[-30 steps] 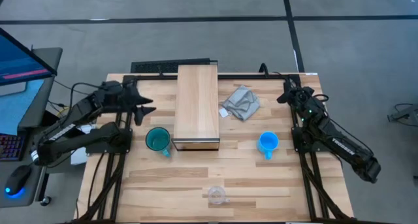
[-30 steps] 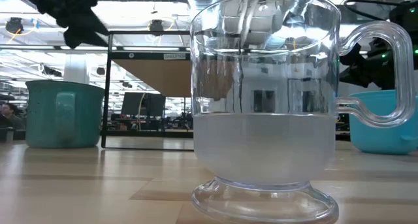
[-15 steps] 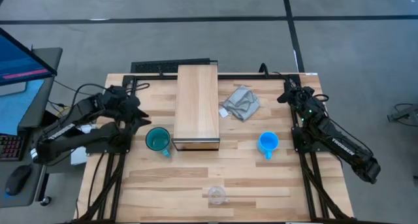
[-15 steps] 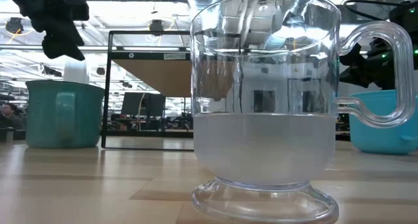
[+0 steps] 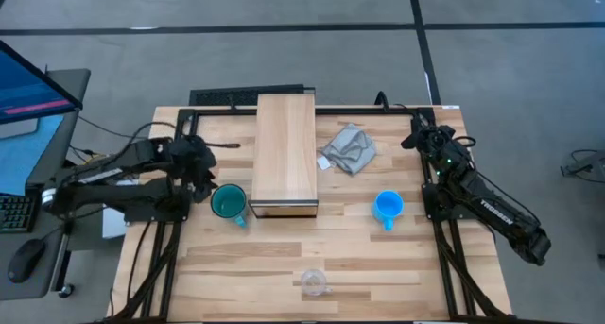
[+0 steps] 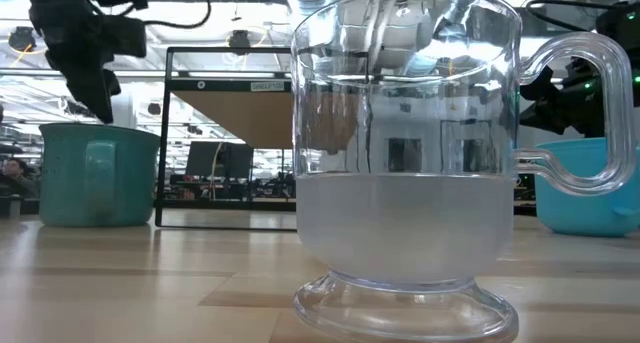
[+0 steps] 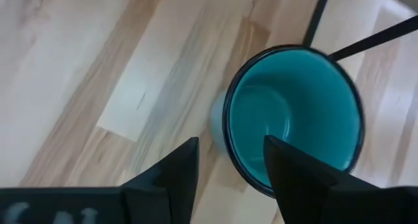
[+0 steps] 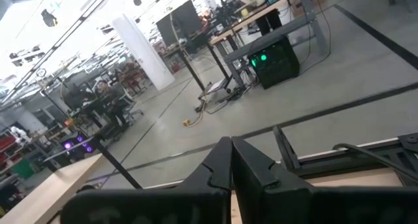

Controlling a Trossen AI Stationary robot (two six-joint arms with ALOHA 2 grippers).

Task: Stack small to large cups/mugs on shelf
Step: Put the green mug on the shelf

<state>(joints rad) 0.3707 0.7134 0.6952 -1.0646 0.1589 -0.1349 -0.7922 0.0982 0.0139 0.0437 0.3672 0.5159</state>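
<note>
The teal mug (image 5: pixel 228 202) (image 6: pixel 85 173) (image 7: pixel 294 113) stands upright on the table left of the shelf's near end. My left gripper (image 5: pixel 204 181) (image 6: pixel 100 101) (image 7: pixel 230 152) hovers just above it, open and pointing down; one finger is outside and one over the inside of the rim's side toward the table's left edge, touching nothing. The blue mug (image 5: pixel 388 207) (image 6: pixel 590 188) stands right of the shelf (image 5: pixel 285 154). The clear glass cup (image 5: pixel 314 282) (image 6: pixel 405 153) stands near the near edge. My right gripper (image 5: pixel 414 135) (image 8: pixel 230 155) waits shut at the far right.
A crumpled grey cloth (image 5: pixel 348 149) lies between the shelf and my right arm. The shelf's near end (image 6: pixel 230 133) stands close beside the teal mug. Bare slatted table (image 5: pixel 265 258) stretches between the mugs and the glass cup.
My left gripper has swung from pointing slantwise down toward the shelf to pointing more steeply down. It has moved toward the near edge and come down over the teal mug's rim. The mugs, the glass cup and my right arm have stayed put.
</note>
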